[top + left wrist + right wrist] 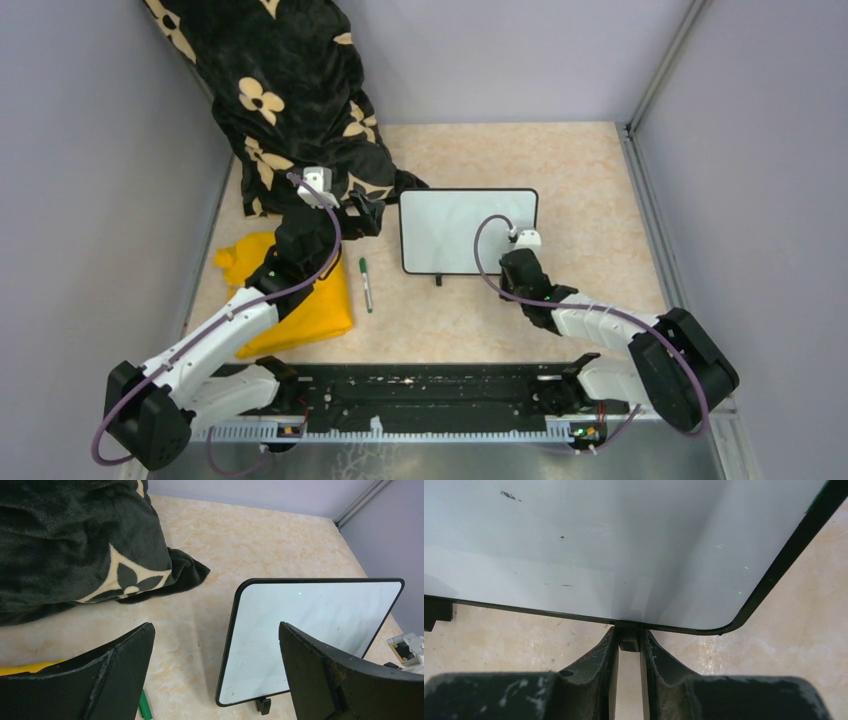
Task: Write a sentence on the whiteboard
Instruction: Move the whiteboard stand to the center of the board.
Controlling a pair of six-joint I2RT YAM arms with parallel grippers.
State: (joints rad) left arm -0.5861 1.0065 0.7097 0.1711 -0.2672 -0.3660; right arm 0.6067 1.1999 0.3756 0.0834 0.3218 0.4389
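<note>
Workspace with the whiteboard (468, 230) lying on the beige marbled counter (590, 170), near its middle. Its white face (310, 630) carries only scattered dark specks and a few green flecks. The right end effector (628, 642) is closed on the small black foot (628, 637) at the board's near edge, close to the right corner; from above, its fingers are hidden under the wrist. A second foot (436, 612) is cut off at the left margin. The left end effector (215, 630) hangs with jaws spread wide, holding nothing, just left of the board. A green marker (365, 285) lies between the board and a yellow cloth (300, 310); any print on it is too small to read. A dark flowered blanket (290, 90) covers the far left corner
</note>
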